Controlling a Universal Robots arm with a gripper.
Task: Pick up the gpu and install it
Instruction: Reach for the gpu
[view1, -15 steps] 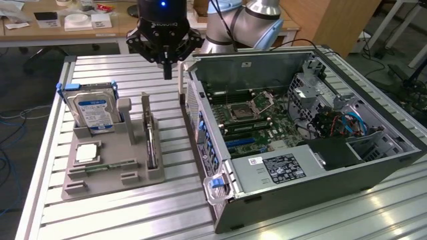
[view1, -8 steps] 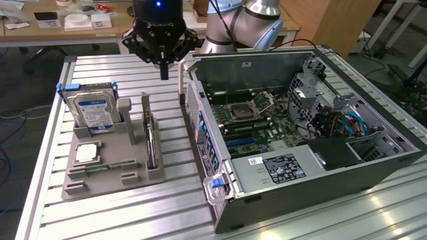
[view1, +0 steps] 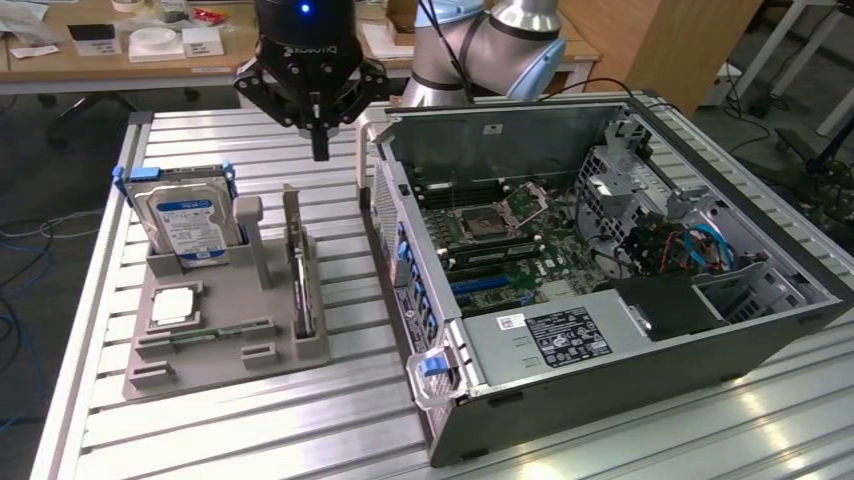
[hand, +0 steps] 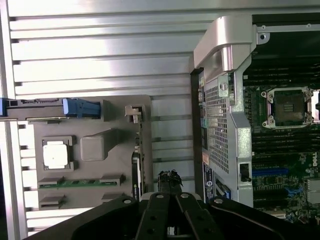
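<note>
slotted aluminium tabletop (view1: 240, 420), with a workshop bench behind it. a grey parts tray (view1: 220, 330) sits toward the exterior view's left edge, and an open computer case (view1: 641, 350) lies on its side beside the tray.

finding 1: the gpu (view1: 302, 285) stands on edge in the tray slot nearest the case. its long axis runs parallel to the case's facing wall.

finding 2: the gripper (view1: 320, 150) hangs above the tabletop with its fingers pressed together and nothing between them. the wrist view places it over the bare strip between tray and case, so the gpu lies just beside it, on the tray side.

finding 3: the card is seen edge-on, so its face and bracket cannot be made out. the gripper body cuts off one end in the wrist view. its clearance above the card cannot be told. a hard drive (view1: 187, 225) stands at the tray's far corner.
</note>
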